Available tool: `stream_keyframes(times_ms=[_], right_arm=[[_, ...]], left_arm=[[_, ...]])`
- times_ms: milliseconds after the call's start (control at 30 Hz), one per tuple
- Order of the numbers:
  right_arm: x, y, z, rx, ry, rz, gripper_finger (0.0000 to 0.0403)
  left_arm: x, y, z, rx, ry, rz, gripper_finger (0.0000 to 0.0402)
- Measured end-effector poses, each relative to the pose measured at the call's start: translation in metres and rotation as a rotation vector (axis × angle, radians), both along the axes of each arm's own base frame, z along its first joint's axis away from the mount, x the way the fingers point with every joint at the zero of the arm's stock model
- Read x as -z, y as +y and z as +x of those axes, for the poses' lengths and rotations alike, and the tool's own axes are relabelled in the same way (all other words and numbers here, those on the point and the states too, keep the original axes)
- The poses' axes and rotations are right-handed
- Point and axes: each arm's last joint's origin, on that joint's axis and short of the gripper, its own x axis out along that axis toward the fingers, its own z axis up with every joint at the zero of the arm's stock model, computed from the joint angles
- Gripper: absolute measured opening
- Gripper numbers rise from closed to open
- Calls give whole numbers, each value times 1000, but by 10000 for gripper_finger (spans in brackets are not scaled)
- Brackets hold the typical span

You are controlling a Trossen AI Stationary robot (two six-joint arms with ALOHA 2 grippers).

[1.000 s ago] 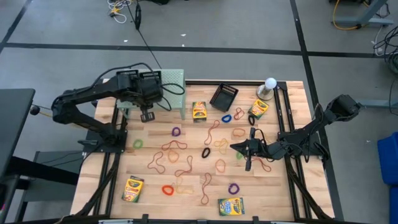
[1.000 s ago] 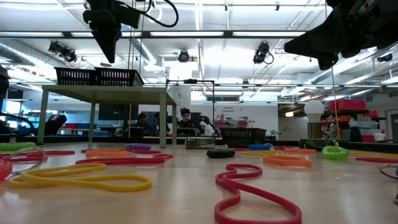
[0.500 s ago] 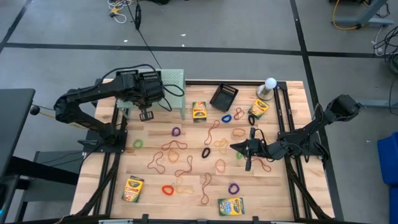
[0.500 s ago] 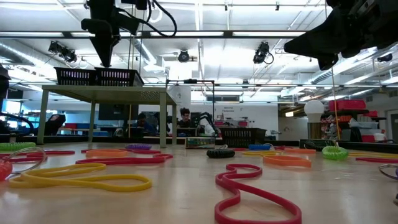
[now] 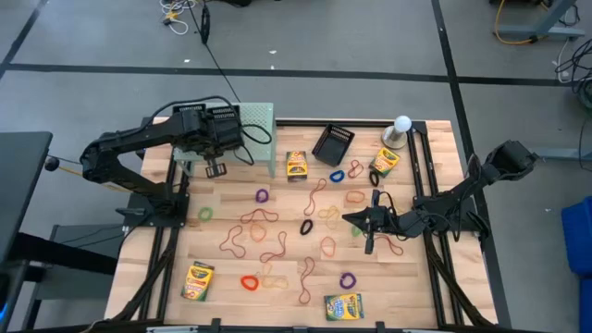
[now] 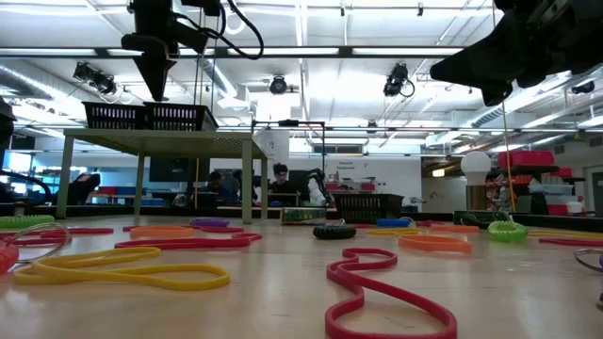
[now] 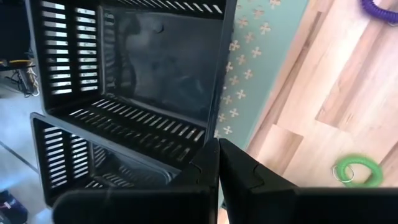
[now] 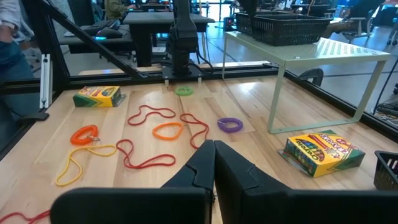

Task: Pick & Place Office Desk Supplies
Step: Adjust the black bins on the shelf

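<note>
Two black mesh trays (image 5: 205, 123) sit side by side on the pale green stand (image 5: 262, 118), and they also show in the left wrist view (image 7: 158, 68). A third tray (image 5: 333, 143) rests on the table. Several crayon boxes (image 5: 296, 164) (image 5: 384, 162) (image 5: 199, 280) (image 5: 343, 306) and many coloured rubber bands (image 5: 262, 218) lie flat on the wood. My left gripper (image 5: 215, 170) is shut and points down, hovering just above the near side of the stand's trays (image 6: 146, 116), touching nothing. My right gripper (image 5: 348, 218) is shut and waits low over the bands at the table's right.
A white globe on a grey base (image 5: 398, 129) stands at the far right corner. Black frame rails (image 5: 427, 185) run along both table sides. A green band (image 7: 356, 171) lies on the wood beside the stand's leg. People sit in the room beyond (image 6: 281, 181).
My left gripper has shifted slightly toward the table's left and far edges, over the stand's trays. It has straightened from a tilt until it points down, and it has stayed shut. My right arm has kept still.
</note>
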Motion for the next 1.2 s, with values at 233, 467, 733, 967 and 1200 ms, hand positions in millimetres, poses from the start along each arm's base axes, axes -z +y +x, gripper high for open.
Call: stream_keyframes(times_ms=[233,467,733,967,1200], right_arm=[[0,0,0,0,0,1,11],[0,0,0,0,0,2,11],[0,0,0,-4,0,3,11],[0,0,0,-4,0,0,11],[0,0,0,-3,0,0,11]], left_arm=[[0,0,-2,-4,21,4,9],[0,0,-2,-7,20,3,9],[1,-3,-1,32,-6,-108,9],[1,7,-5,-9,5,-78,9],[0,13,-7,-26,22,-45,9]])
